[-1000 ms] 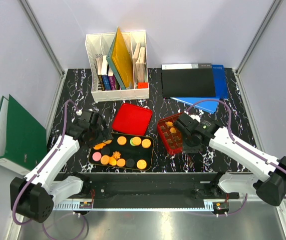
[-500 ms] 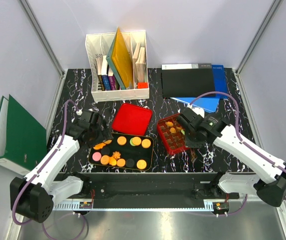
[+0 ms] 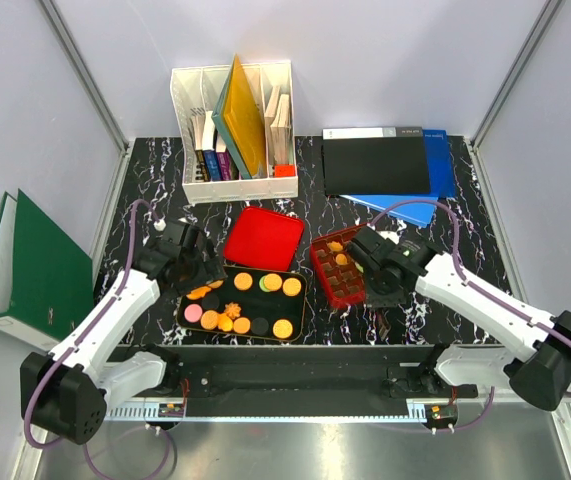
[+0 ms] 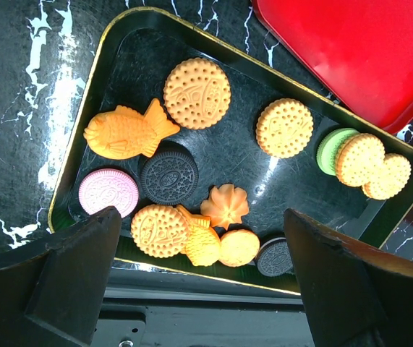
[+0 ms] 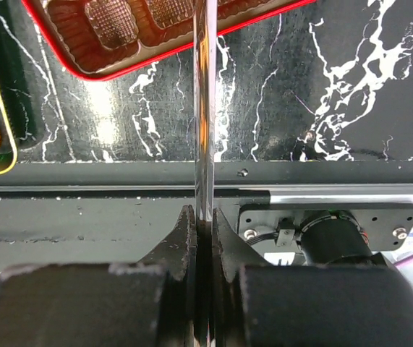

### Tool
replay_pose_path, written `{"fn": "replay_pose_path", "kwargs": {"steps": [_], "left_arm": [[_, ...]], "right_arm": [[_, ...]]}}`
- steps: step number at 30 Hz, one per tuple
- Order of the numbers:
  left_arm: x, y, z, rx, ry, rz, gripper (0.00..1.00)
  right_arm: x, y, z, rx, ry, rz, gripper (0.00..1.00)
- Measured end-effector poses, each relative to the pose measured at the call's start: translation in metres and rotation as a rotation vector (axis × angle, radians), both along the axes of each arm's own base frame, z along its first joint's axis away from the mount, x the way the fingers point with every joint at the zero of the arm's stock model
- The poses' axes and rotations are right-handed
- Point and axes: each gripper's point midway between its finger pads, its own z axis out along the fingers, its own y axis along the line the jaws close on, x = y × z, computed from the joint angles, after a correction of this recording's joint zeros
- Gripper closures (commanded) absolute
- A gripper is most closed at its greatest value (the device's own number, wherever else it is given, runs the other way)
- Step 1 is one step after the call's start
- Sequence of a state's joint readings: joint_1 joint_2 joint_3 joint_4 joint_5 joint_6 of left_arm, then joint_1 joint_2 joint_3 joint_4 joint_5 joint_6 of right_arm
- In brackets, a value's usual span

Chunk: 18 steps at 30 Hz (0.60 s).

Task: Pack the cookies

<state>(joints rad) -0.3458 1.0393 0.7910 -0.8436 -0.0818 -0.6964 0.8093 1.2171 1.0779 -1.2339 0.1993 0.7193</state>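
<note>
Several cookies (image 3: 243,300) in orange, pink, green and black lie in a black gold-rimmed tray (image 3: 300,300). In the left wrist view they are round (image 4: 197,92), fish-shaped (image 4: 126,132) and flower-shaped (image 4: 224,204). My left gripper (image 3: 203,270) hangs open and empty over the tray's left end (image 4: 200,217). The red gridded tin (image 3: 337,265) stands right of the tray and holds a few orange cookies (image 3: 337,247). My right gripper (image 3: 373,272) is at the tin's right side. It is shut (image 5: 205,217) on a thin shiny strip seen edge-on, which runs up to the tin (image 5: 119,22).
A flat red lid (image 3: 265,238) lies behind the tray. A white book rack (image 3: 233,130) stands at the back left, black and blue folders (image 3: 380,160) at the back right, and a green binder (image 3: 30,265) leans off the table's left edge. The table's front rail (image 5: 83,210) is close.
My right gripper and the red tin have shifted slightly left and back together. The left arm and the tray have stayed still.
</note>
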Motion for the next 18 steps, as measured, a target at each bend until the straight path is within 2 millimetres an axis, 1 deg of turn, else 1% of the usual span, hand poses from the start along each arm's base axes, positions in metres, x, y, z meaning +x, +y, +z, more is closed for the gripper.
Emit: {"fn": "replay_pose_path", "kwargs": {"steps": [2,6,9,11,18], "left_arm": [[0.000,0.000,-0.001,0.002,0.005,0.000,0.03],[0.000,0.000,-0.002,0.004,0.010,0.000,0.03],[0.000,0.000,-0.002,0.004,0.010,0.000,0.03],[0.000,0.000,-0.002,0.004,0.010,0.000,0.03],[0.000,0.000,-0.004,0.006,0.016,0.000,0.02]], "right_arm": [[0.001,0.000,0.006,0.006,-0.013,-0.001,1.00],[0.011,0.002,0.029,0.026,-0.077,-0.009,1.00],[0.016,0.005,0.042,0.047,-0.109,-0.007,1.00],[0.017,0.006,0.043,0.052,-0.110,0.001,0.99],[0.010,0.014,0.036,0.063,-0.048,0.038,1.00]]}}
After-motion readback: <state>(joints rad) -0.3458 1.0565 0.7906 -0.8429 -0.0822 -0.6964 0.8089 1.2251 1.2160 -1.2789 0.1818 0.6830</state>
